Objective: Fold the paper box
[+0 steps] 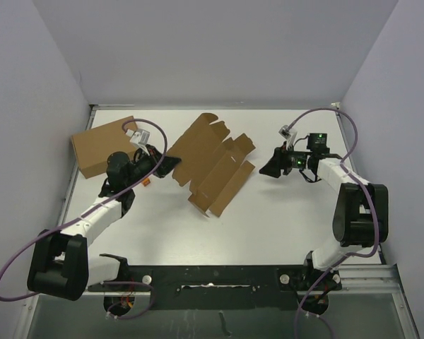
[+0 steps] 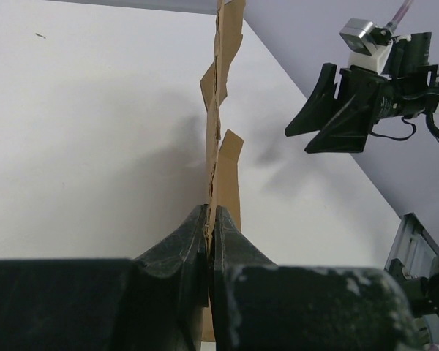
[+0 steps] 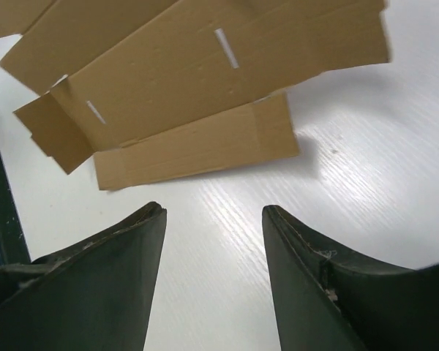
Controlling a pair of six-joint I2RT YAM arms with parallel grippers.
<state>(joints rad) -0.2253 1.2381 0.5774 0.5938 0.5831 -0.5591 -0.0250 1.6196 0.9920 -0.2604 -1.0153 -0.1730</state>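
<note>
The paper box is a flat brown die-cut sheet with flaps and slots, held up over the middle of the table. My left gripper is shut on its left edge. In the left wrist view the cardboard runs edge-on away from the pinched fingertips of the left gripper. My right gripper hovers just right of the sheet, open and empty. In the right wrist view the right gripper frames bare table, with the paper box and its near flap a short way ahead.
A larger plain cardboard box lies at the back left, behind the left arm. A small orange object sits by the left wrist. Walls enclose the table on three sides, and a black rail runs along the near edge.
</note>
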